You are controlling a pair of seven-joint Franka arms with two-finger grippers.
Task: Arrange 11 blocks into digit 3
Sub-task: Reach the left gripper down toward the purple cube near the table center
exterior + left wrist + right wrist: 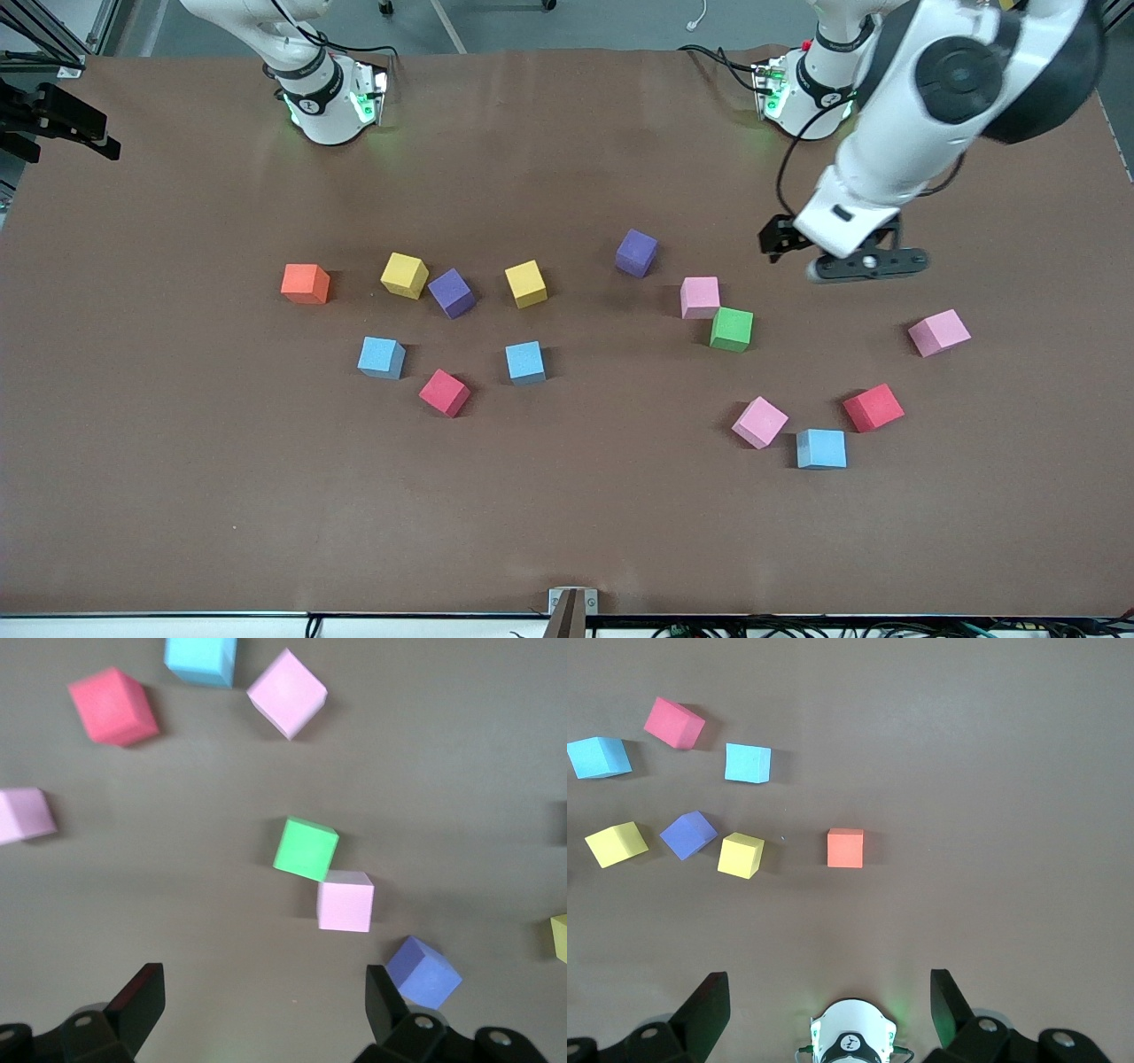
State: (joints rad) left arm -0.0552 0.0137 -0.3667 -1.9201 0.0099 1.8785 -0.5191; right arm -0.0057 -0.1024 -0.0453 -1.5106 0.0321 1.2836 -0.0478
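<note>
**Q:** Front view, entry one. Where are your claws?

**A:** My left claw point(864, 264) hangs over bare table point(567, 532) at the left arm's end. Its fingers are spread and it carries nothing. My right claw is at the edge of this view, and that arm waits.

**Q:** And the cubes?

**A:** Scattered singly. The green cube point(732, 329) and the inner pink cube point(700, 297) touch at a corner. They lie toward the table's middle from the left claw. The lone purple cube point(636, 252) lies farther from the camera than those two. The outer pink cube point(939, 332) sits alone toward the left arm's end. Nearer the camera are the front pink cube point(759, 422), a blue cube point(820, 448) and a red cube point(873, 408). Toward the right arm's end lie two yellow, one purple, two blue, one red and the orange cube point(305, 283).

**Q:** Left wrist view?

**A:** The fingers point(142, 992) are wide apart with only bare table between them. The lone purple cube shows just beside one finger. The green and inner pink pair lie past the fingertips, well clear of them.

**Q:** Right wrist view?

**A:** My right claw point(828, 1001) is released and empty, up over my own base point(850, 1041). The orange cube is the closest cube to it, but well apart. The yellow, purple, blue and red cubes are spread beside the orange one.
</note>
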